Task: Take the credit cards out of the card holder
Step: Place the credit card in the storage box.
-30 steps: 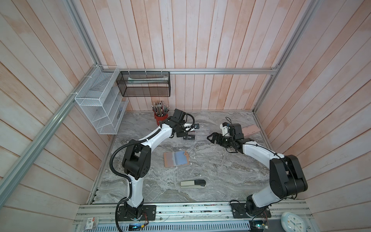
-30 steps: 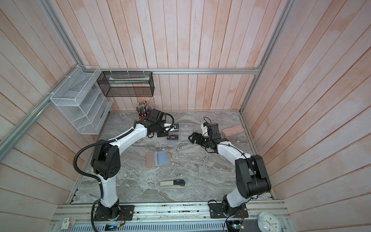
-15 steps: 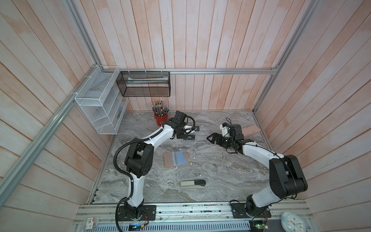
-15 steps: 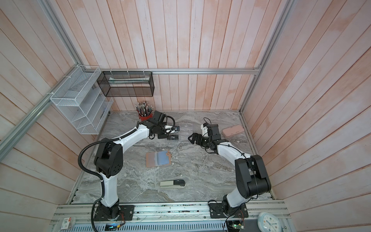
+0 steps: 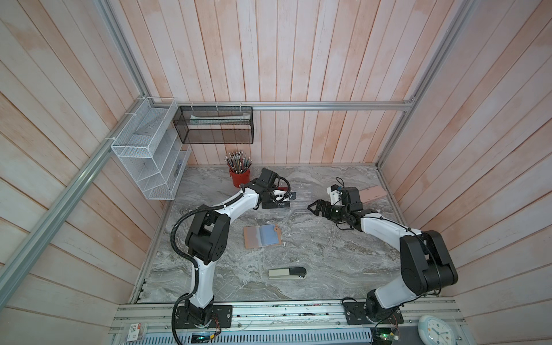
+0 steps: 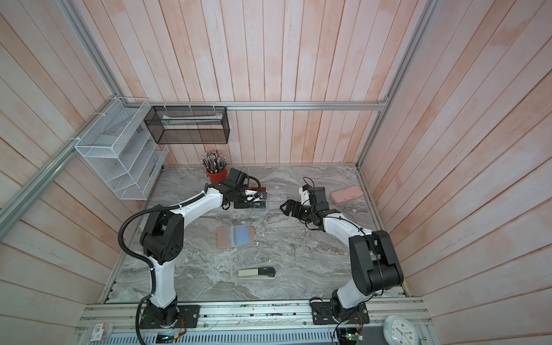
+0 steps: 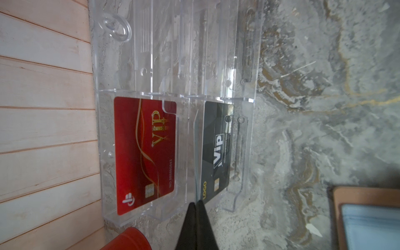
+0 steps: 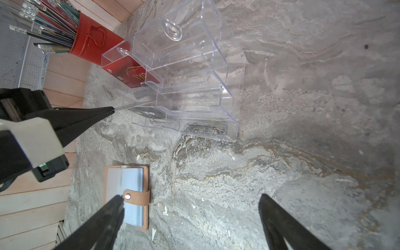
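Pinching a thin card (image 7: 195, 184) edge-on with the left gripper (image 7: 196, 205) at the acrylic rack (image 7: 173, 54), beside its slotted red card (image 7: 145, 155) and black card (image 7: 216, 151). Holding the right gripper (image 8: 190, 197) spread at the rack's 3 o'clock. With the card holder (image 5: 262, 236) open on the counter (image 5: 328, 254) at 7 o'clock.

On my left wrist feed the tan leather-look folding card holder (image 7: 368, 194) runs off the picture's edge, and so does the red metal pencil cup (image 7: 127, 239). The thin plastic card (image 7: 196, 173) pinched between the black left fingers (image 7: 188, 227) shows me only its edge; its face I cannot read. The black right fingers (image 8: 97, 227) are blurred and cropped on the right wrist feed.
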